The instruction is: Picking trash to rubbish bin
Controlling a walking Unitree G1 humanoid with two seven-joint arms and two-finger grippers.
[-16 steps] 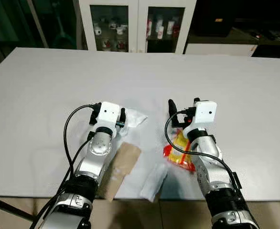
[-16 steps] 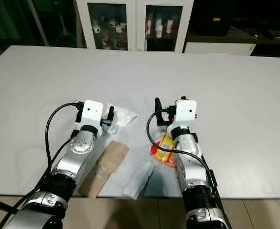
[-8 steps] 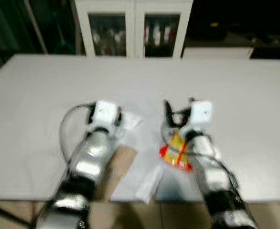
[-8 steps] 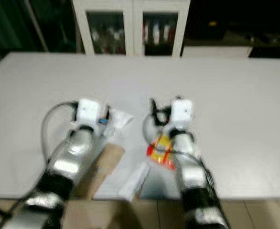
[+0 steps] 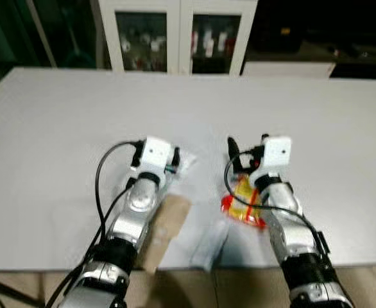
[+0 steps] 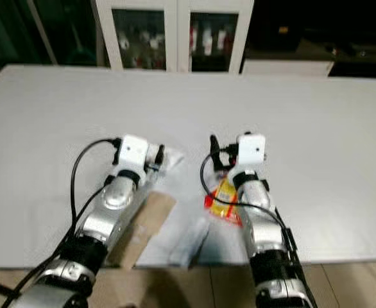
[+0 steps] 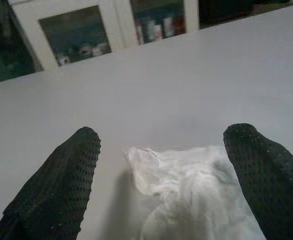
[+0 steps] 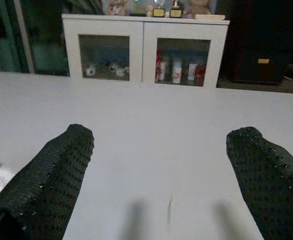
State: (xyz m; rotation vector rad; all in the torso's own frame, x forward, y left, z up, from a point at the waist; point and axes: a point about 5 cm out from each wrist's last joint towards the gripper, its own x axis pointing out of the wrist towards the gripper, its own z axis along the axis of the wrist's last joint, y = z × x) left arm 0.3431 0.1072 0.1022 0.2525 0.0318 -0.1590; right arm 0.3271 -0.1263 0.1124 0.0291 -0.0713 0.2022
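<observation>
left gripper [image 7: 161,175] astride tissue [image 7: 196,195] (fingers apart)

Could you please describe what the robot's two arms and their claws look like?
Both arms are silver metal with black bands near the elbows and looping black cables. Each wrist carries a white boxy camera housing. The left claw and right claw each have two long black fingers with a dimpled, textured surface.

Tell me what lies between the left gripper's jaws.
A crumpled white tissue lies on the table between the open left gripper jaws, seen in the left wrist view.
</observation>
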